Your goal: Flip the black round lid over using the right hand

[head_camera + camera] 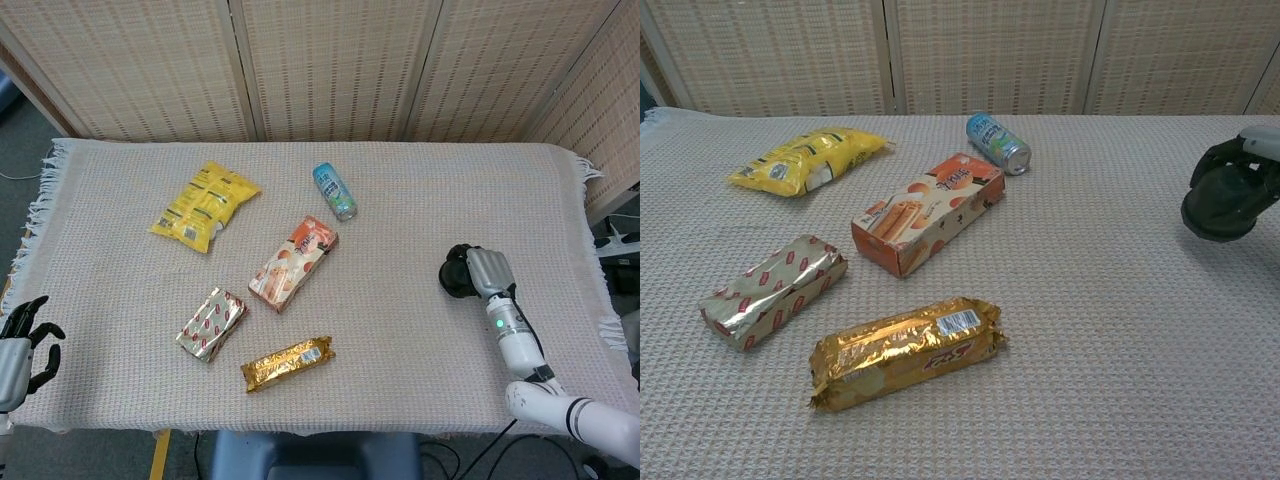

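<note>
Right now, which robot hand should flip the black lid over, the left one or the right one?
The right hand. It already grips the black round lid at the table's right side. The left hand hangs open off the far left edge, with all the snacks in between.

On the counter I count one yellow snack bag, one blue can, one orange box, one silver-red packet, one gold packet, and one black round lid.
</note>
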Action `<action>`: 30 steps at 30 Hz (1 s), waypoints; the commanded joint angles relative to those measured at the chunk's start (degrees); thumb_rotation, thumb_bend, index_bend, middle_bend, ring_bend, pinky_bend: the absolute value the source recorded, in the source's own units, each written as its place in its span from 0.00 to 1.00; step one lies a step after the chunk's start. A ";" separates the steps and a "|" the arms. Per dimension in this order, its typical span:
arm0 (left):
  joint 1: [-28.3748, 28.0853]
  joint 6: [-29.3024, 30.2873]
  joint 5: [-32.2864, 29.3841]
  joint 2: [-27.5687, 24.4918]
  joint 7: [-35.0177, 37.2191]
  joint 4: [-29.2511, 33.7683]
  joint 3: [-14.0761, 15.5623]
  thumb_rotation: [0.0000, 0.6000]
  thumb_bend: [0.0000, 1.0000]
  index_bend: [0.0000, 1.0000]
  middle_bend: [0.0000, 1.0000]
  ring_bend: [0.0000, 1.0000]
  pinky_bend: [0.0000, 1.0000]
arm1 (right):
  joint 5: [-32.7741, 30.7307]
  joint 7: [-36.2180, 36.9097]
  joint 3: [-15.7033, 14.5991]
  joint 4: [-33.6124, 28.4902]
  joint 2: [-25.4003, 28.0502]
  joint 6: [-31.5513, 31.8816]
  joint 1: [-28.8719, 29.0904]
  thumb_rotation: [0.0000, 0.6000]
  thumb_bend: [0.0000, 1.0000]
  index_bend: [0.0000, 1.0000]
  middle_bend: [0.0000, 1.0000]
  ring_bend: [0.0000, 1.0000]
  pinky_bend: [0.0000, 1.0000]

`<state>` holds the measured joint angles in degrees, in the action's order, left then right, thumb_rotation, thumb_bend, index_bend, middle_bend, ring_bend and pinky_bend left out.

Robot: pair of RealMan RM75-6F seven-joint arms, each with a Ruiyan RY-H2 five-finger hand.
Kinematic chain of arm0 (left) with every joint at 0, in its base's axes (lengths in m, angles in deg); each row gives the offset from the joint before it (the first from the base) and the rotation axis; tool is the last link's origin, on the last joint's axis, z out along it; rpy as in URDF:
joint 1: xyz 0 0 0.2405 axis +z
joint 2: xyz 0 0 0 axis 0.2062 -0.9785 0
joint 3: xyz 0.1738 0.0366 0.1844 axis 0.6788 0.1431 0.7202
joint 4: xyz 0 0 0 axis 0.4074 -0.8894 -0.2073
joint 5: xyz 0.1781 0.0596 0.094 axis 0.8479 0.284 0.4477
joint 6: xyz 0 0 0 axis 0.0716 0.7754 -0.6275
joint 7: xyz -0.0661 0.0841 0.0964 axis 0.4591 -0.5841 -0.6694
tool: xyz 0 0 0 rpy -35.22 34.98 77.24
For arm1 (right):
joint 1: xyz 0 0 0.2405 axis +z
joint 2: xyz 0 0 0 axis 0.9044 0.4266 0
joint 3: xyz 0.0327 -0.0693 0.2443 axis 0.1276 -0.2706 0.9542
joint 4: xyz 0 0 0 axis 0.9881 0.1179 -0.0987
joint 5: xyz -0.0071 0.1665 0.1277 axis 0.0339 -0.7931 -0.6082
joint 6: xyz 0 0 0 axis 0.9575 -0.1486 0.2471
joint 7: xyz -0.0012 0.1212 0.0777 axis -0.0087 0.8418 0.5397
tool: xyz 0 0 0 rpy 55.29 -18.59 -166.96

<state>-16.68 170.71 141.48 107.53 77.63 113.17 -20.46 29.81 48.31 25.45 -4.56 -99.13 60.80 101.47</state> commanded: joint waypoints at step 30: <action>0.05 -0.27 -0.43 -0.22 -0.31 0.52 0.02 1.00 0.53 0.48 0.10 0.10 0.53 | 10.72 1.20 1.38 -13.70 8.20 6.20 -6.45 1.00 0.29 0.71 0.58 0.71 0.82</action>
<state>-16.63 170.43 141.06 107.31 77.32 113.68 -20.44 20.07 19.49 25.69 -17.45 -91.45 70.39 96.49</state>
